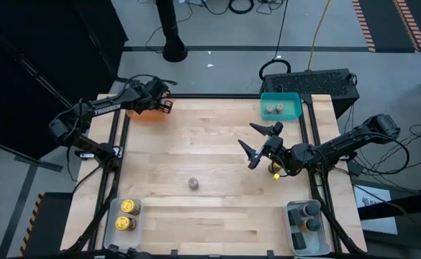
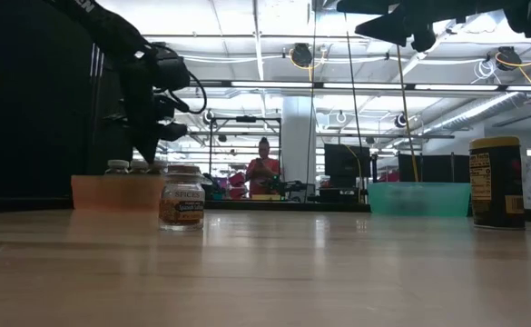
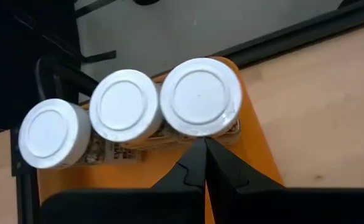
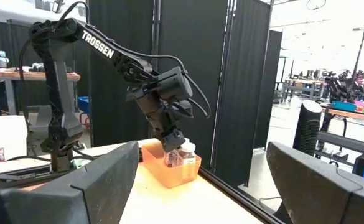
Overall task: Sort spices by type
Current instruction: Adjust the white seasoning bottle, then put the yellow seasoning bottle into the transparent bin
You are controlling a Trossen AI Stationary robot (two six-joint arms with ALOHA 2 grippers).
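Fingers of the right gripper point(image 1: 259, 142) spread wide and empty above mid-table, seemingly between picks. One loose jar point(image 1: 193, 183) stands near the front, another point(image 1: 275, 173) under that arm; either wants collecting next. Farther back, the left gripper point(image 3: 204, 163) hangs pinched shut over the orange tray point(image 3: 256, 134).

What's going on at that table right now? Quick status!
Left gripper shut, empty, over orange tray. Right gripper open, empty, above table. Two jars unsorted, one mid-table, one under right arm, path clear.

Orange tray point(image 1: 147, 115), teal tray point(image 1: 291, 98), clear corner trays point(image 1: 111, 232), perhaps a distant person point(image 2: 263, 169)
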